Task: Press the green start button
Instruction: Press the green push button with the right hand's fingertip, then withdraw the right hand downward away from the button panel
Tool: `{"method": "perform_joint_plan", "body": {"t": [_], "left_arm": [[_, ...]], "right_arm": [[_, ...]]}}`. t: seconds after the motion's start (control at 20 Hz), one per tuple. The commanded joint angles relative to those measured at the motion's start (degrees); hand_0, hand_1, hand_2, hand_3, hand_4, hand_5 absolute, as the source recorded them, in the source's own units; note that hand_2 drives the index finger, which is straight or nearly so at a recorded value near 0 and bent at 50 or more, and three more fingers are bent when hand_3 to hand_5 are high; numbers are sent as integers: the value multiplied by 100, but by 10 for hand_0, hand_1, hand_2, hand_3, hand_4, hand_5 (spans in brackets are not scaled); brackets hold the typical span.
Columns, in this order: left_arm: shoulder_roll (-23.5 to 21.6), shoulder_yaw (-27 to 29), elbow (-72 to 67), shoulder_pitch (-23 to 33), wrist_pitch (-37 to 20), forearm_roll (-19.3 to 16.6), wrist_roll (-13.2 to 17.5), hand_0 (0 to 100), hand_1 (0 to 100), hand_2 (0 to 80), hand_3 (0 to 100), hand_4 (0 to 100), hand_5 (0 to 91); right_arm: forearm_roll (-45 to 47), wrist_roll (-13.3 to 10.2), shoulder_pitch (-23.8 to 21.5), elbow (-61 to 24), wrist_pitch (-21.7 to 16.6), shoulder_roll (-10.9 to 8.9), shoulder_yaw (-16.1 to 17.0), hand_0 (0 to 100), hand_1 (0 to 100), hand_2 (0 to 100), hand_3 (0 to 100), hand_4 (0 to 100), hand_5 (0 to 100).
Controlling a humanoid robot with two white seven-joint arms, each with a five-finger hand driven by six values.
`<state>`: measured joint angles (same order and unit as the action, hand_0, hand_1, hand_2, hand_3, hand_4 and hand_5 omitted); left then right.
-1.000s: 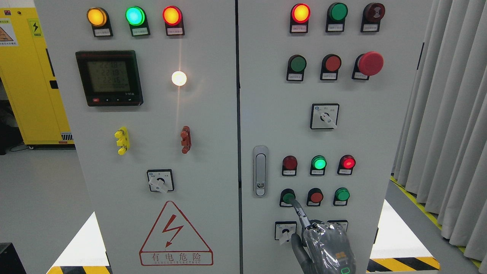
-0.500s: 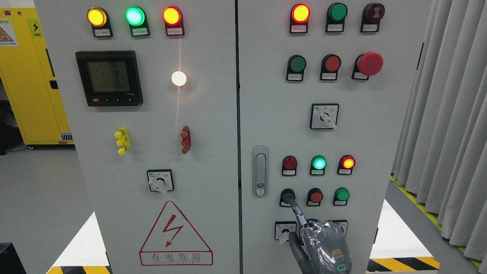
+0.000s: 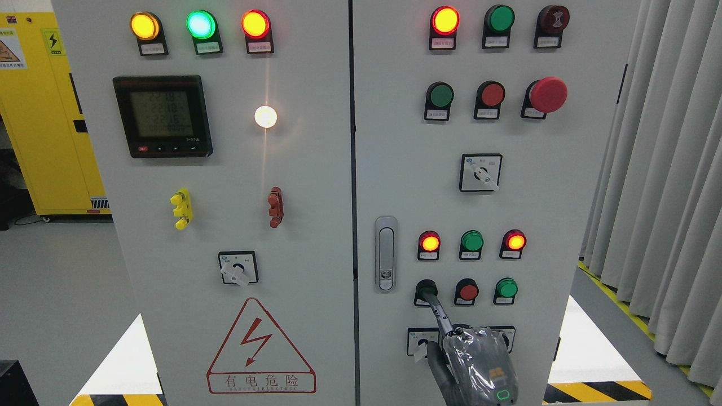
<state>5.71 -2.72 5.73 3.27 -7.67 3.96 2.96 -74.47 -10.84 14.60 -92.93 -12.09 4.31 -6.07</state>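
**Low on the right door: fingertip on the green start btn**

Low on the right door of the cabinet (image 3: 564, 186), my right hand (image 3: 478, 363) comes up from the bottom edge w/ the index finger (image 3: 439, 310) stretched out and the rest curled in, gripping nothing. Fingertip sits on the green start button (image 3: 426, 290), leftmost in the bottom row of three; it hides most of the cap, so I can't tell how far the btn is pushed in. Left hand isn't in the pic.

How I'd do this well, as I judge it:
- Push straight into the panel, along the btn axis. My finger comes in at a slant from below right, so a sloppy push could slide off the rim.
- Keep off the red button (image 3: 467, 291) just beside it to the right; a slip there likely means stop, not start.
- Thumb hangs near the small selector switch (image 3: 422, 341) below; keep the wrist steady so it doesn't nudge the knob.
- Check the lamps above: red lamp (image 3: 429, 242) is lit, green lamp (image 3: 471, 241) looks dark. Read those for confirmation before backing off.
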Motion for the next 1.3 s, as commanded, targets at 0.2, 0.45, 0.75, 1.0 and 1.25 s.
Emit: {"method": "perform_joint_plan", "body": {"t": [0.2,0.45,0.75,1.0,1.25], "left_arm": [[0,0,-1,-2,3,0,3,120,556,0,0,0,0],[0,0,-1,-2,3,0,3,120,556,0,0,0,0],[0,0,-1,7,3,0,3,120,556,0,0,0,0],[0,0,-1,-1,3,0,3,120,556,0,0,0,0],[0,0,7,-2,3,0,3,120,556,0,0,0,0]], "right_arm": [[126,-14,-36,-128,-12,9,53,802,983,0,919,946,1000],[134,-23,-193,-515,-56,0,1,815,982,14,924,946,1000],[169,-32,-387,-875,-65,0,-34,826,982,20,926,946,1000],[694,12,-738,-1412,-74,0,-244,876,964,17,925,962,1000],[3434,231,-1143,-1456,-83,-44,-790,912,967,40,770,860,868]]}}
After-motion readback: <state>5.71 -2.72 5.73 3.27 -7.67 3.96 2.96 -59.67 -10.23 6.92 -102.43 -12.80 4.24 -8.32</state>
